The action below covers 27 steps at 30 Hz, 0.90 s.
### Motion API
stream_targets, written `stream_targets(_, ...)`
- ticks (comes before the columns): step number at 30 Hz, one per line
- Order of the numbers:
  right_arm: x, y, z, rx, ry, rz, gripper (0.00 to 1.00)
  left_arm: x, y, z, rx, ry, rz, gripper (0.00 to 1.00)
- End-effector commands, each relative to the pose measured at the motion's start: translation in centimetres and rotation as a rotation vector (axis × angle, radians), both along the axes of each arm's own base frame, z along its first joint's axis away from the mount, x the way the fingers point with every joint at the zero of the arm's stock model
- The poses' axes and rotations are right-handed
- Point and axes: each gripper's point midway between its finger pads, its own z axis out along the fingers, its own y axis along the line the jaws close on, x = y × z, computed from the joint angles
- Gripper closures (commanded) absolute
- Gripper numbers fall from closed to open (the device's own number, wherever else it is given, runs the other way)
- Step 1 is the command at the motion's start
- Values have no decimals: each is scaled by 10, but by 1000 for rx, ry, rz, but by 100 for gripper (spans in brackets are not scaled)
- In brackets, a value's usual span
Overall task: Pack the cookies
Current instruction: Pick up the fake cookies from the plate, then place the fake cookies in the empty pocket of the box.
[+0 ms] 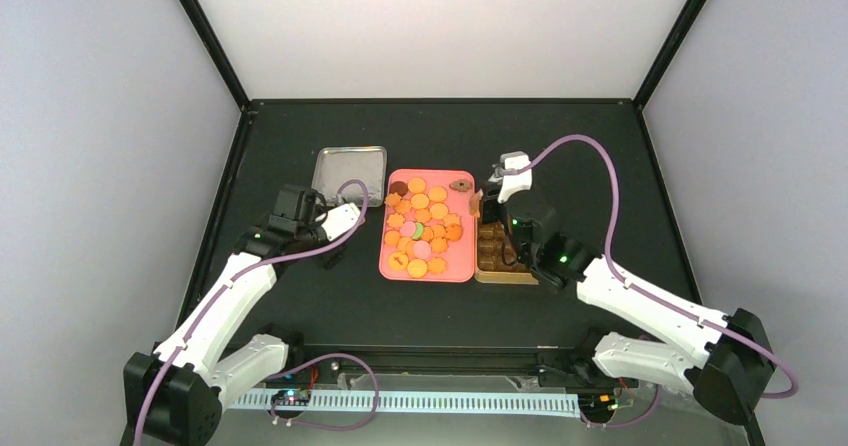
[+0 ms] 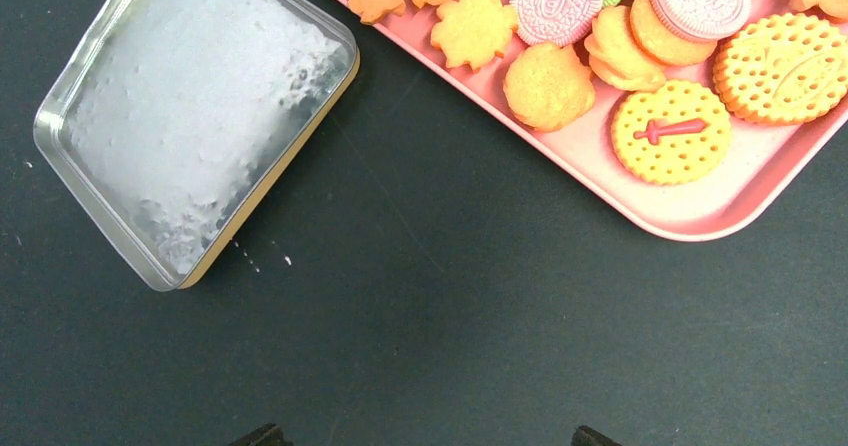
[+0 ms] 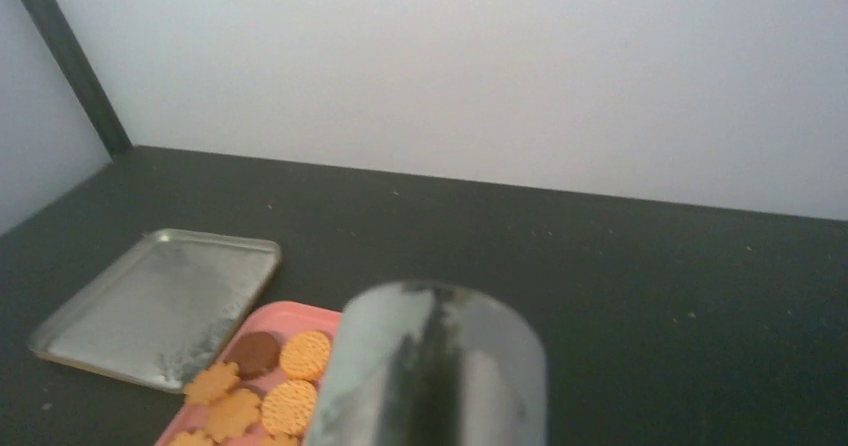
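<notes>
Black tabletop, pale walls. Cookies (image 1: 425, 228) crowd a pink tray (image 2: 700, 211); the pink ones carry stamped lettering too fine to read. Left gripper (image 2: 428, 438) hangs wide open near a silver lid (image 2: 195, 116). Right gripper (image 1: 483, 206) hovers at the tray's far right edge, and I can't tell its grip.

Black matte tbl (image 1: 440, 136), flat, w/ walls on three sides. Three things sit directly on it. Pink tray (image 1: 427, 278) is in the middle, long side running away from me. The silver tin lid (image 1: 350, 171) lies flat, inside up, just beside the tray's far-left corner; my left wrist cam shows a narrow gap of bare tbl btwn them. Gold tin (image 1: 495, 279) sits along the tray's near-right side, right next to it; can't tell if touching. A few white crumbs (image 2: 262, 259) lie by the lid's corner.
</notes>
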Motion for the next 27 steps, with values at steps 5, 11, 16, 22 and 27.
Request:
stream_targets(5,15,-22,-21,-12,36,-33,93,3,-3,12,-32,-10,6,25)
stream_targets(11,24,-22,-28,-30,36,-35,90,4,-3,13,-33,-10,6,25)
stream_targets(16,31,-19,-31,-37,41,-28,81,4,-4,13,-40,-7,6,25)
stream_targets(22,34,-18,-29,-35,34,-21,65,3,-5,12,-44,-1,5,25)
stream_targets(27,34,-18,-21,-38,21,-18,58,3,-7,13,-57,6,2,25)
